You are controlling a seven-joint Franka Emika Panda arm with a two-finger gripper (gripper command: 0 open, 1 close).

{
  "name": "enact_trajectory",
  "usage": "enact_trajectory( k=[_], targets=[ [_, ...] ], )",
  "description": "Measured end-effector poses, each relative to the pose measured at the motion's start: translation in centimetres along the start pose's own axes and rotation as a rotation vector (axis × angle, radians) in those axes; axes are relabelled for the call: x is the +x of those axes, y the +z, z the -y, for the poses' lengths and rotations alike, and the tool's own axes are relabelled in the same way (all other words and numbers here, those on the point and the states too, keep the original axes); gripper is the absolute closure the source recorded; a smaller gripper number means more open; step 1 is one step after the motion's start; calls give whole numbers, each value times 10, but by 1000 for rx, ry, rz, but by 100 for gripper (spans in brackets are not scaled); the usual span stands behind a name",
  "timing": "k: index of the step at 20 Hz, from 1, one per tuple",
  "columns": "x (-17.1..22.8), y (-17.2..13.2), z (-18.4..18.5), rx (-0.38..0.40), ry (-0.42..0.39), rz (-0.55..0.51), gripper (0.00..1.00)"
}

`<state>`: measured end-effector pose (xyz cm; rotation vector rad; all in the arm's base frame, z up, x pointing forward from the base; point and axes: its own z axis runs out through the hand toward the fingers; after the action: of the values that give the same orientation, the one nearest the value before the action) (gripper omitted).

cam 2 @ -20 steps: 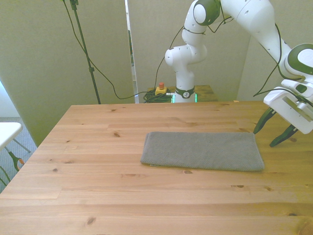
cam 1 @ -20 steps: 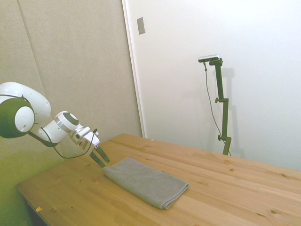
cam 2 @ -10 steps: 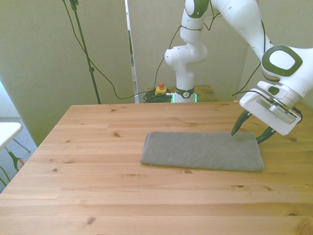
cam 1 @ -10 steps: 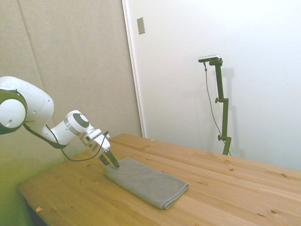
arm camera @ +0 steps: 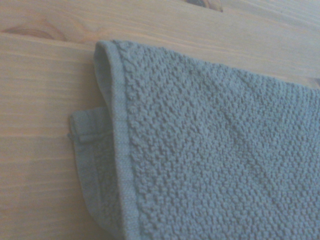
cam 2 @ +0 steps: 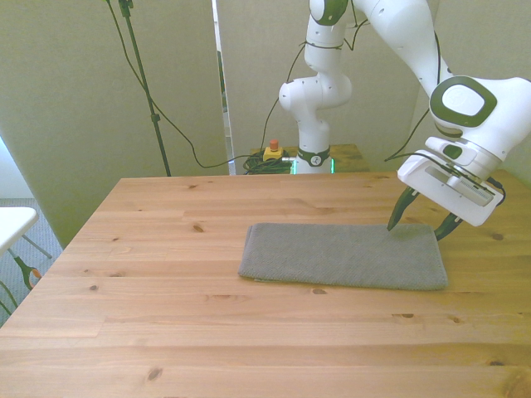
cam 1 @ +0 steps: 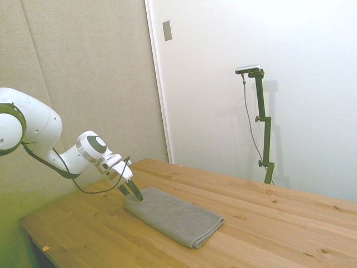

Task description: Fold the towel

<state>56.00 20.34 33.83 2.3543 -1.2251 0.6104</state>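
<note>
Gripper (cam 2: 421,226) moved in over towel (cam 2: 344,255) far corner, front view's right; fingers apart, holding nothing. Grasp next, prob.

Plain grey towel (cam 2: 344,256), no print or stripe; seen close from the wrist, a pebbled weave with a smoother hemmed border in the same grey (arm camera: 210,150). Light honey-coloured wooden table (cam 2: 166,274), planked, with fine grain lines and scattered dark knots. White arm (cam 2: 398,33) with dark olive-grey discs at the joints; white gripper (cam 2: 423,222) body with dark fingers (cam 2: 401,209). Thin black cable (cam 1: 83,187) looping beneath the wrist. Beige panels (cam 1: 83,72) behind, beside a white wall (cam 1: 279,56) bearing a small grey plate (cam 1: 167,30). Small yellow box with red button (cam 2: 272,151) near the base, green lights glowing alongside.
</note>
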Motion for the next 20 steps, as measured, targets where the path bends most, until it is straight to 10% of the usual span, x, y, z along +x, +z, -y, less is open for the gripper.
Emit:
enact_trajectory(
  k=[20],
  targets=[
    [-5, 12, -18, 6, -25, 31, 100]
  ],
)
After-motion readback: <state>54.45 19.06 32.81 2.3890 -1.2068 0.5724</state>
